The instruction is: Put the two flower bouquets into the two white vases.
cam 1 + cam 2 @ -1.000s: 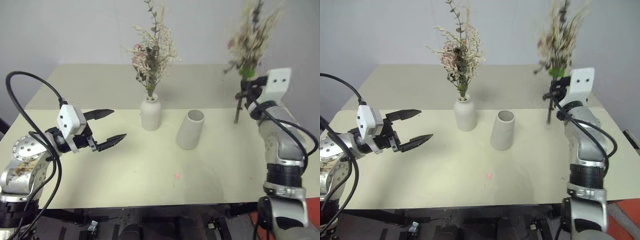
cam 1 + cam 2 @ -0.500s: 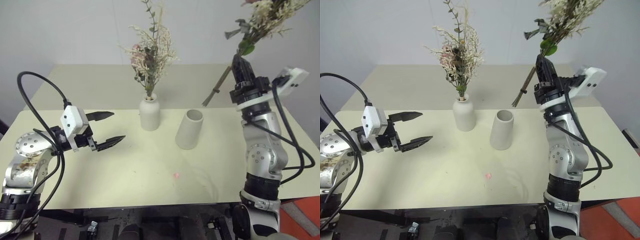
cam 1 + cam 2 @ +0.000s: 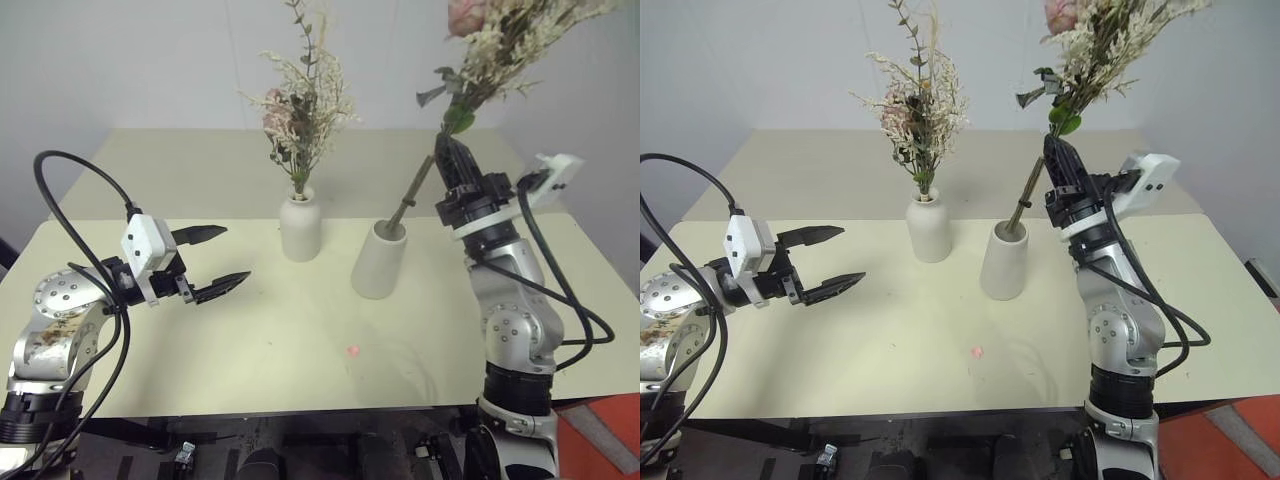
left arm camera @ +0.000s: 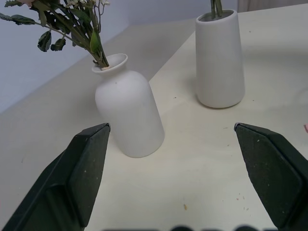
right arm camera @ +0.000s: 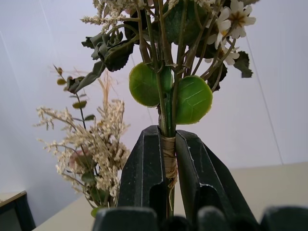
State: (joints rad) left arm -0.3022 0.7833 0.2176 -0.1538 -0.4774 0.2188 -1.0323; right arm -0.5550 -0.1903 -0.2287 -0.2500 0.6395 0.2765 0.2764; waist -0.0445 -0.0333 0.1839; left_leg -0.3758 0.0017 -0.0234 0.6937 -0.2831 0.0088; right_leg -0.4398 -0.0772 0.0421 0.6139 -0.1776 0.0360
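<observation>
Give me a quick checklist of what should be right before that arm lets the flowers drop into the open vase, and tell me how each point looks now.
1. Right hand clamped on the second bouquet's tied stems: ok.
2. Stem ends inside the mouth of the wide-mouthed vase: ok, the tips sit just within the rim.
3. Bouquet upright over that vase: not ok, it leans away towards the right arm.
4. Wide-mouthed vase standing upright on the table: ok.
5. First bouquet already in the bottle-shaped vase: ok.
6. Left hand open, apart from both vases: ok.
</observation>
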